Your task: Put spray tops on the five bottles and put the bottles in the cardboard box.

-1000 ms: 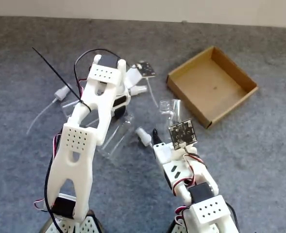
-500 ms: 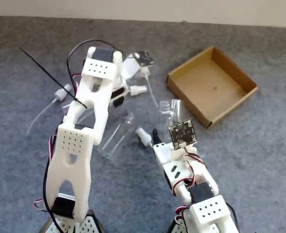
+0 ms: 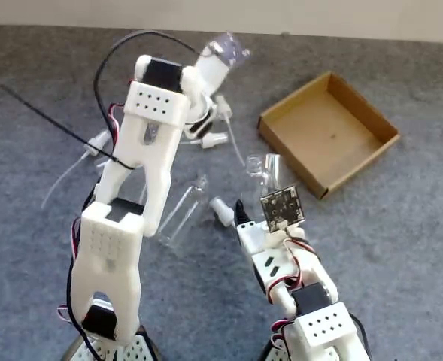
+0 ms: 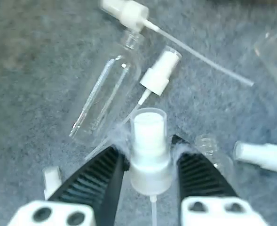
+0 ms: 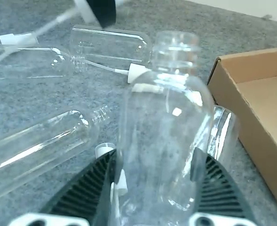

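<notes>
While grey carpet (image 3: 402, 248) runs to a pale wall (image 3: 341, 15) behind the cardboard box (image 3: 319, 128), the left gripper (image 4: 150, 154), jaws closed on a spray top (image 4: 149, 139), has lifted higher than before, apart from the box, and the right gripper (image 5: 154, 162) clamps an upright bottle (image 5: 164, 117) near it.

Spray top (image 4: 150, 150) between left gripper (image 4: 150, 181) jaws

Bottles (image 3: 177, 214), seemingly all, left of cardboard box (image 3: 327, 135)

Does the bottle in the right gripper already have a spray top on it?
No, the bottle in the right gripper has a bare, open threaded neck.
</notes>
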Robot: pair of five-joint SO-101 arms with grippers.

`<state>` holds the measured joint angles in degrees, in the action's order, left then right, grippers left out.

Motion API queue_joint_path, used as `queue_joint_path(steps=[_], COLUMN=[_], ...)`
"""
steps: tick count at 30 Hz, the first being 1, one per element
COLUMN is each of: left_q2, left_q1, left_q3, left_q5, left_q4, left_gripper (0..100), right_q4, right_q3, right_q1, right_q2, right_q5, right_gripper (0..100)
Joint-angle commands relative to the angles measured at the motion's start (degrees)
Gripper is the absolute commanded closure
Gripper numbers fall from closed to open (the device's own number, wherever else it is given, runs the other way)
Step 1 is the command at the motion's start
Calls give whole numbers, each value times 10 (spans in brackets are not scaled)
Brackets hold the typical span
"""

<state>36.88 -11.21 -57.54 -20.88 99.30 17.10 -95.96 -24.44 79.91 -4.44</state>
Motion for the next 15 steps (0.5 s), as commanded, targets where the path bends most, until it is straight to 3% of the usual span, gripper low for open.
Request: queue_joint_path(steps=[1,9,15], left_q2=[-96,-207,-305], left_q1=[-8,-10,-22], left_q3=[-27,-27,-27], left_q5=[59,74,75], left_q4=[4,4,4], left_gripper=[944,944,944], right_q4=[-15,-180,-190], right_q3=[-16,-16,-17], right_q1=[-6,-22,-95], right_q2=[7,7,7], right_q5=[-4,-4,-7], right_gripper=[825,828,828])
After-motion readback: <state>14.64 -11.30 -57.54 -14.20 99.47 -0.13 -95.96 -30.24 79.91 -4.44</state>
